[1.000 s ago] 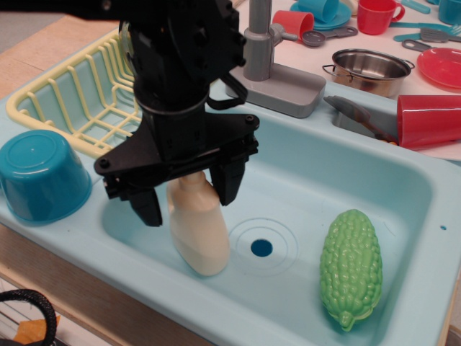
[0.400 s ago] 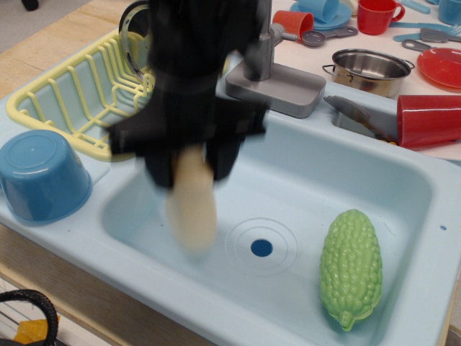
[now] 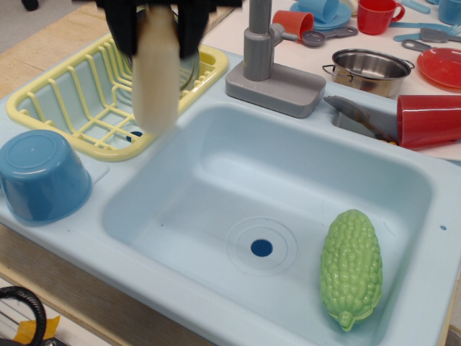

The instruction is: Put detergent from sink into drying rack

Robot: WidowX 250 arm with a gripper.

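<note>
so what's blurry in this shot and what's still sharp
In the observation.image view, the detergent bottle and the gripper holding it are smeared by motion blur, edges soft. The sink, green toy gourd, drying rack and blue bowl are sharp. Lighting is even, with soft glare on the steel pot.

The black robot gripper [image 3: 157, 25] is cut off by the top edge, so only its blurred lower fingers show, and the cream-white plastic detergent bottle [image 3: 155, 76] between them is motion-smeared, its neck hidden. The bottle covers part of the pale yellow ribbed plastic drying rack [image 3: 65, 94].
</note>
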